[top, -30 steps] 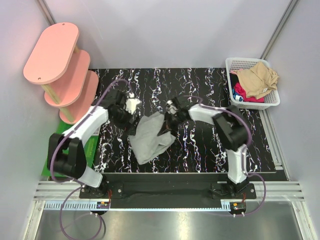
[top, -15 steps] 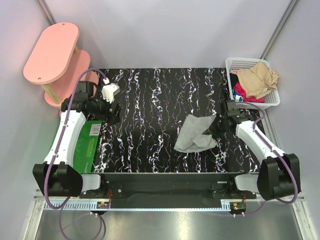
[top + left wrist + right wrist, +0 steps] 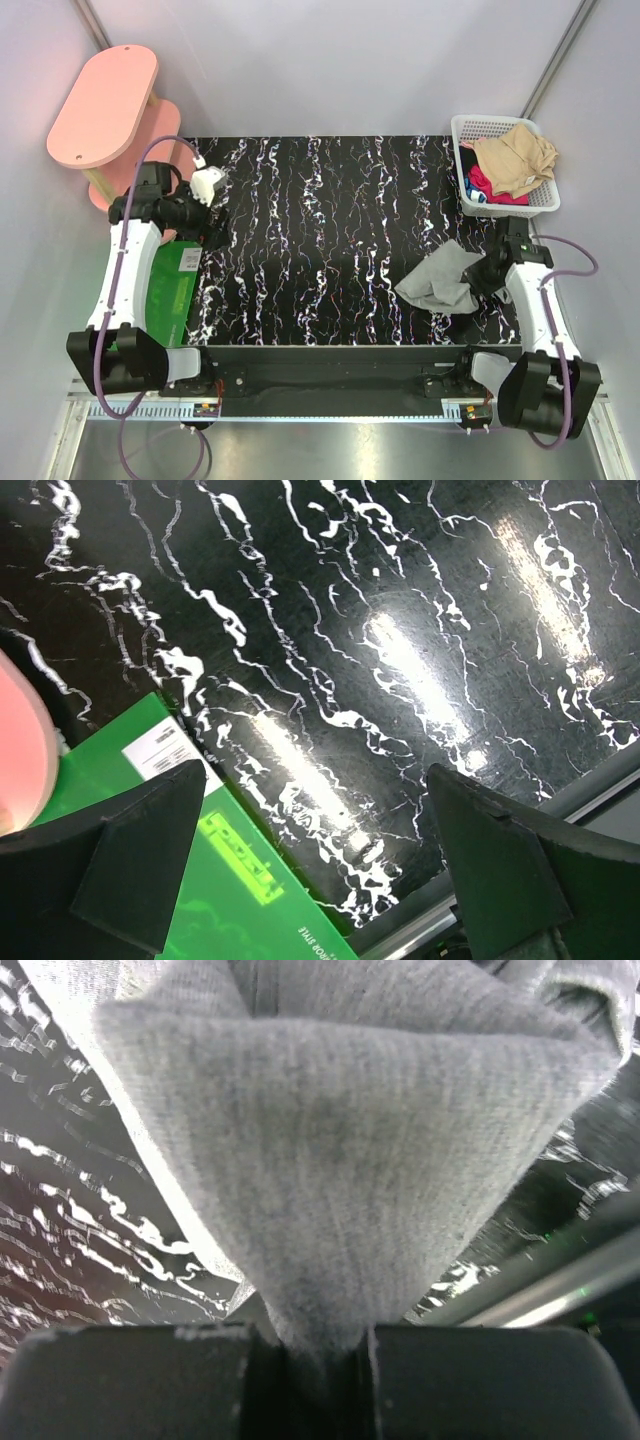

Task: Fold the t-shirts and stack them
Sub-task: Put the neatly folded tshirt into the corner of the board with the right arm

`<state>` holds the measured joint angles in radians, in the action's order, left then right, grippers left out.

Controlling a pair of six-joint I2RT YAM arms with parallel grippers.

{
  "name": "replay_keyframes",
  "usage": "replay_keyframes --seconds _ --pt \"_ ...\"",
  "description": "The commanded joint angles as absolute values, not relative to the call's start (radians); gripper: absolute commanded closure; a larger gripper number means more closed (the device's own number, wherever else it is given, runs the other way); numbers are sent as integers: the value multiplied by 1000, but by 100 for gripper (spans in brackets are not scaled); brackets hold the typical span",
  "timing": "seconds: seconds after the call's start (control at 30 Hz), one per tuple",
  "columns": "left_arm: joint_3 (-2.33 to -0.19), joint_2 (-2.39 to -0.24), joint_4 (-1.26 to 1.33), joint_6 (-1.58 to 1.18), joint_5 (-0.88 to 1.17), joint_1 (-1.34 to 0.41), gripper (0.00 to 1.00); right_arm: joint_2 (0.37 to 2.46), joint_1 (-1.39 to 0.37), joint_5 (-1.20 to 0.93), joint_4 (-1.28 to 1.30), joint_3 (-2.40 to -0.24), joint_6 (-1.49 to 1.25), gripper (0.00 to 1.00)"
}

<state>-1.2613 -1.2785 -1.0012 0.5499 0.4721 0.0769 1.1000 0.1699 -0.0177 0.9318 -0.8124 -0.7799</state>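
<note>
— At the desk's near right corner, a grey shirt [image 3: 438, 282] lies askew below the basket, one fold pinched in the right gripper [image 3: 487, 275]. Folded yet?

— Yes. It reads as a small folded packet, with neck and sleeves lost in the folds. The wrist view shows the right gripper [image 3: 310, 1345] pressed together on a tight peak of cloth, the rest fanning away. How much rests on the desk I cannot tell.

— And the other arm?

— Far left, the left gripper [image 3: 213, 222] hangs spread wide and empty beside the mat [image 3: 165, 290], well apart from the shirt.

— How should this step be done?

— My read is that the shirt must lie flat before any stacking, and one pinch only makes a cone. Carry it to the near right corner, short of the near rail [image 3: 340, 388], where cloth could slip over. Lower it slowly so it stays folded. Then have the left gripper take a second hold, at a folded edge, to draw it straight.

— The setting?

— A black desk [image 3: 330, 200] veined white, glossy enough to mirror the lamps, so cloth should slide easily. A white basket [image 3: 505, 120] at the far right corner holds a tan shirt [image 3: 515, 160] over red cloth [image 3: 480, 183]. The green mat lies along the left edge, a pink shelf [image 3: 105, 105] stands beyond it, and pale walls [image 3: 330, 60] close the scene.
</note>
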Motion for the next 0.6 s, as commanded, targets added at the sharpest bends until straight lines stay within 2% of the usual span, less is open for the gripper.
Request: replay_keyframes --seconds 0.0,0.13,0.27,0.57 --pt "-1330 -1279 -1011 594 537 112 1 1019 195 111 1048 -853 -864 100" --pt "-1351 -1284 -1023 615 551 138 1 936 247 218 1081 -897 -873 100" --pt "-1374 -1298 -1045 627 561 158 1 950 287 297 1077 -920 -858 100" --pt "-1422 -1301 -1094 641 563 163 1 1124 466 166 911 -856 -793 100"
